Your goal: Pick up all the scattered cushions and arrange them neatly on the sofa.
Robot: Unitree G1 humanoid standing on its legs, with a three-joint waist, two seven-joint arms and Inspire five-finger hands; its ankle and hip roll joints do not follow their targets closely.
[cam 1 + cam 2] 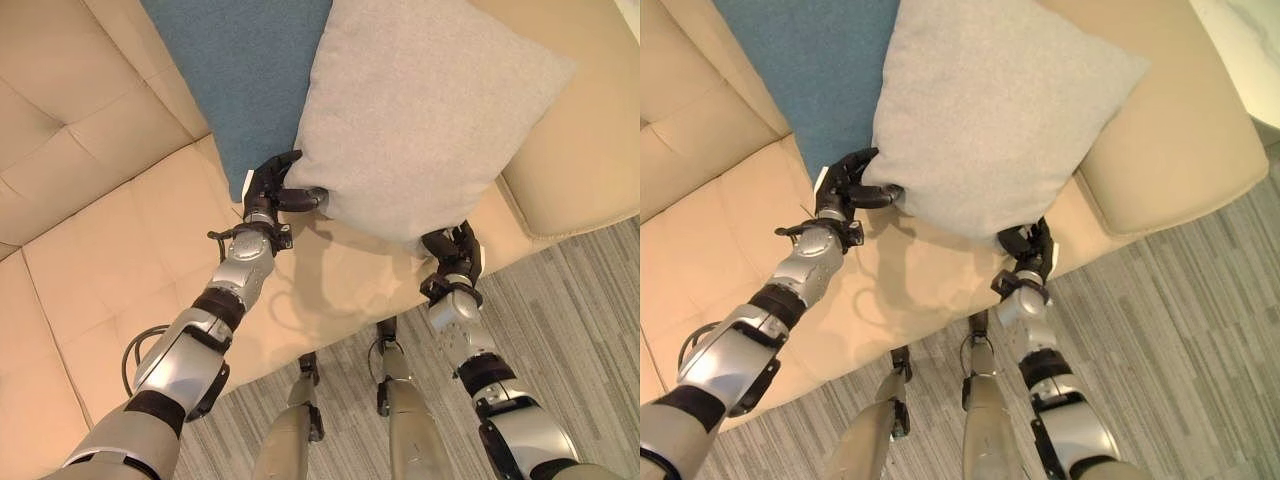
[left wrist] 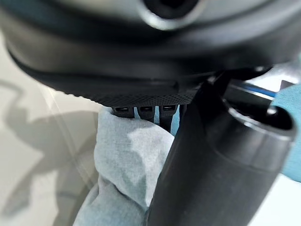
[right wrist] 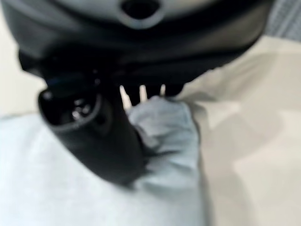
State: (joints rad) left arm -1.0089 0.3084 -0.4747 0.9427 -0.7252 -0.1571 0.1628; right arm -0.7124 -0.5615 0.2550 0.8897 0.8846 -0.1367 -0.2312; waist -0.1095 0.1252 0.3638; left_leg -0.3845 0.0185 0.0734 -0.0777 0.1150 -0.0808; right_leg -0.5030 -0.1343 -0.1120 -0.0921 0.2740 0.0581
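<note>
Cushions are seen at the sofa's right end: a grey cushion (image 1: 420, 115) leans over the seat between both hands, overlapping a blue cushion (image 1: 240, 75) that leans against the backrest behind and to its left.

Left hand (image 1: 272, 187): still open around the grey cushion's lower left corner. Thumb laid across the front of the fabric, fingers hidden behind it. In the left wrist view a bunched fold of grey cloth (image 2: 127, 155) lies between the open thumb and fingers.

Right hand (image 1: 452, 248): still open around the cushion's lower right corner, from below. In the right wrist view the corner (image 3: 167, 122) is crumpled under the thumb.

Grey cushion: tilted, its lower edge raised off the seat between the two hands, a shadow cast on the leather beneath. Its upper right corner reaches toward the padded armrest (image 1: 580, 150); whether it touches cannot be told.

Blue cushion: partly covered by the grey one along its right edge; lower corner seen just beside the left hand.

Sofa (image 1: 110, 230): cream leather, stitched panels, seat bare to the left of the cushions.

Floor (image 1: 580, 320): grey striped carpet in front of the sofa.
</note>
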